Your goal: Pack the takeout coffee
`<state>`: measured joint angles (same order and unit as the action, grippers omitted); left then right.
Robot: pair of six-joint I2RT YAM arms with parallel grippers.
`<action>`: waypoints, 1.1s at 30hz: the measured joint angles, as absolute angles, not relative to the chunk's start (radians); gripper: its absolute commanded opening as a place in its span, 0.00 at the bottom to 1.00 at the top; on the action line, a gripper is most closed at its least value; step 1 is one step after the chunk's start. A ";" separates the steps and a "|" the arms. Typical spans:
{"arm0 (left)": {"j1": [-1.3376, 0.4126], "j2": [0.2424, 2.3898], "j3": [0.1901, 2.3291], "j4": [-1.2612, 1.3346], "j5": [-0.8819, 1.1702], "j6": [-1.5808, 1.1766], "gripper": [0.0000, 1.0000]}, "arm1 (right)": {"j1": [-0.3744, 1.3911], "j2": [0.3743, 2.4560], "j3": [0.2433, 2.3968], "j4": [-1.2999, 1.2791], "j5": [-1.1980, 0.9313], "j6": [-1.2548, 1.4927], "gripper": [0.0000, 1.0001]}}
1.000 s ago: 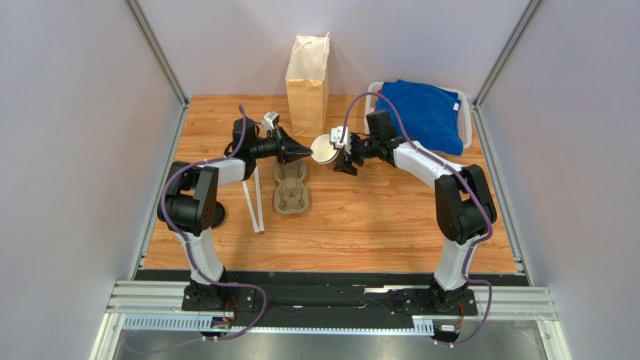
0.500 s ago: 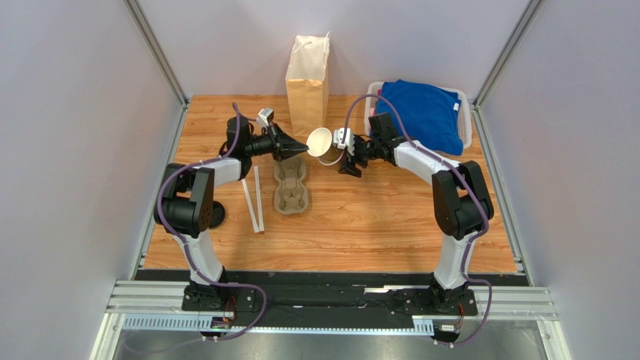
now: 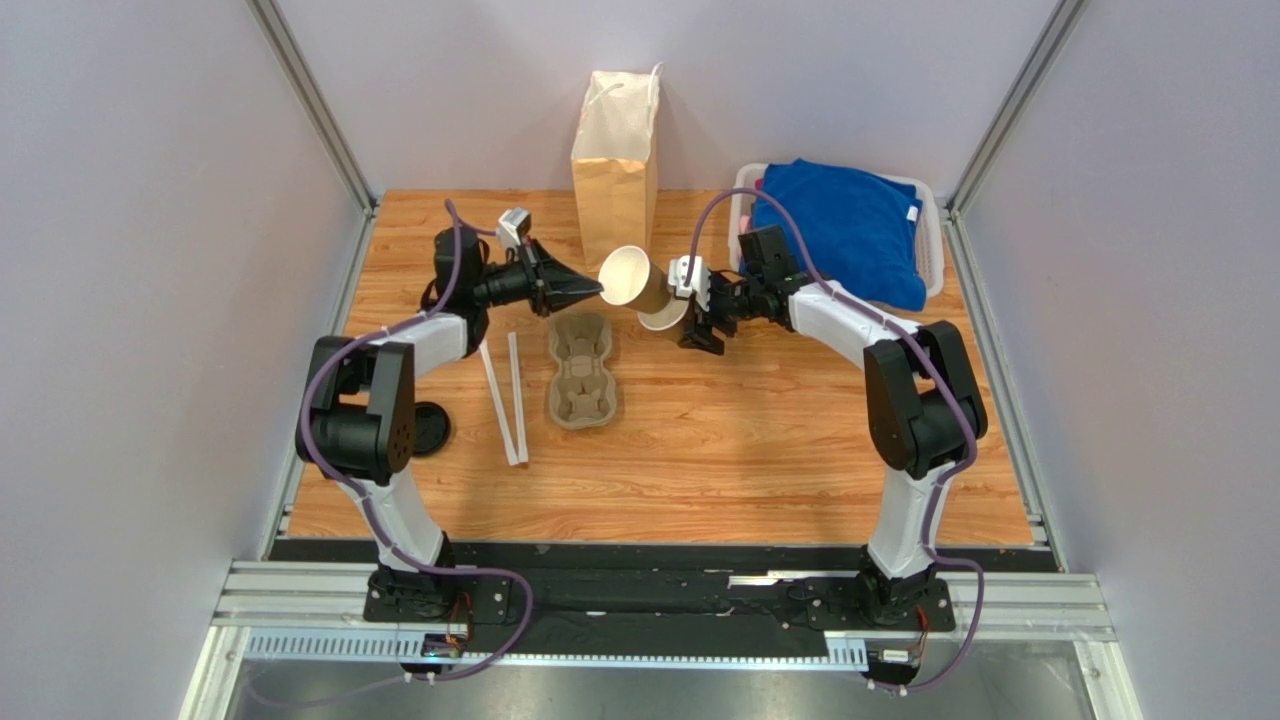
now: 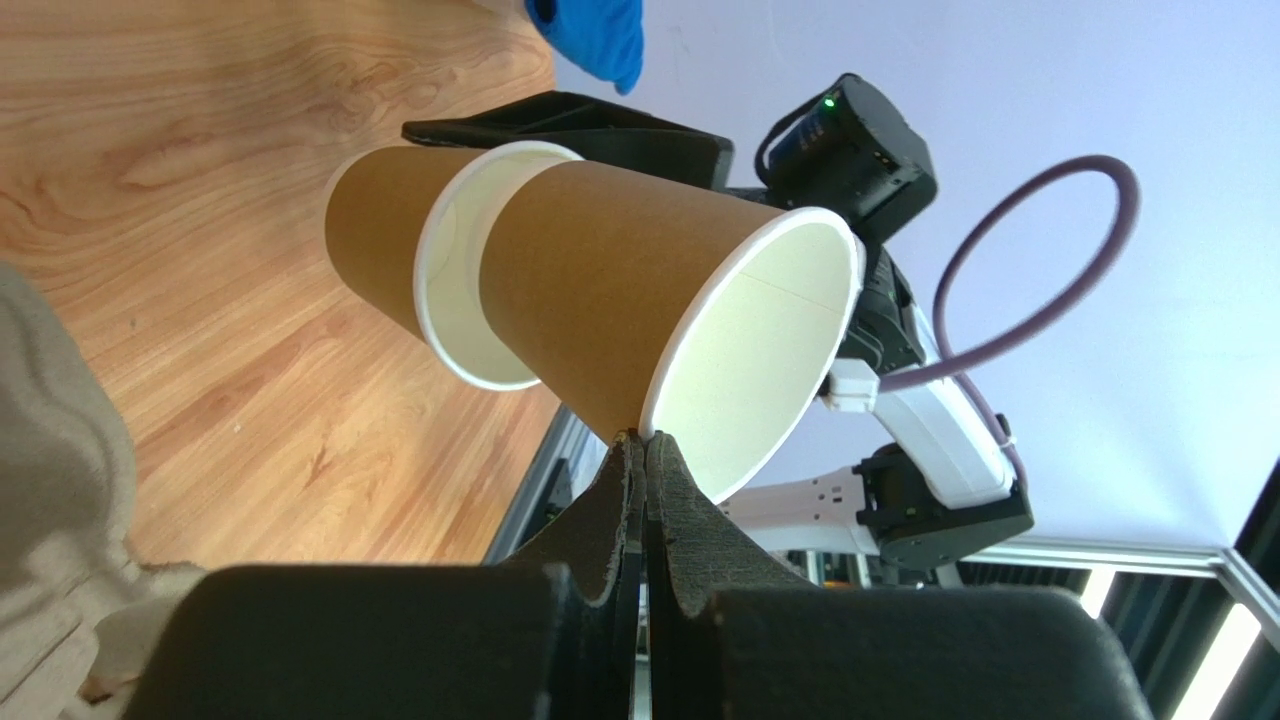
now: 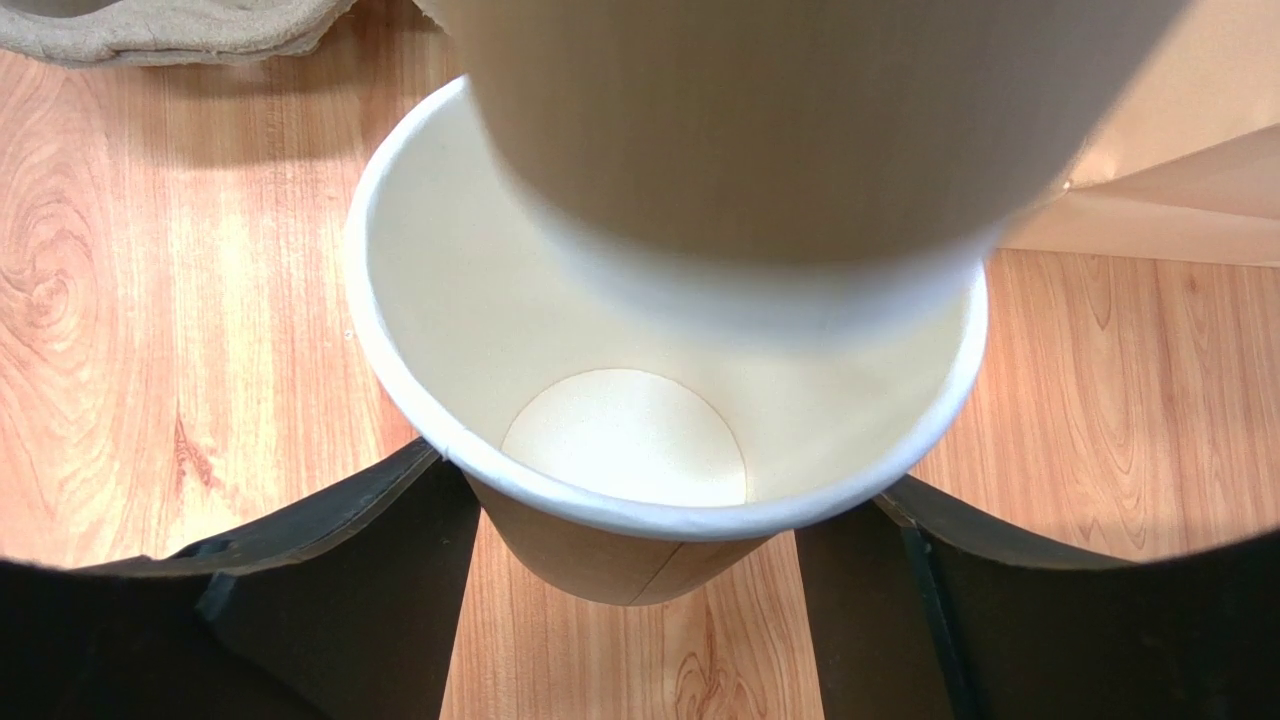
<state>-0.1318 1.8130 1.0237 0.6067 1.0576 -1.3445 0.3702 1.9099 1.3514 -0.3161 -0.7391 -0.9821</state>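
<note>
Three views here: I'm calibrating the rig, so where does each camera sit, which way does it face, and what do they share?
Top external: above and behind the bases, looking down at the table; both arms show.
Left wrist: on the left arm, looking along the left gripper at the inner cup it pinches; own fingers show.
Right wrist: looking past the right gripper into the outer cup; own fingers show.
All three share both cups.

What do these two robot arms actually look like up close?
The left arm and right arm match: white links between chunky black joints, each trailing a purple cable. The left gripper and right gripper are black, with two tapering fingers.
</note>
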 measured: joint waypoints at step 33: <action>-0.458 1.489 1.095 -0.846 0.871 -0.188 0.00 | 0.352 1.909 1.351 0.050 -0.689 -0.609 0.81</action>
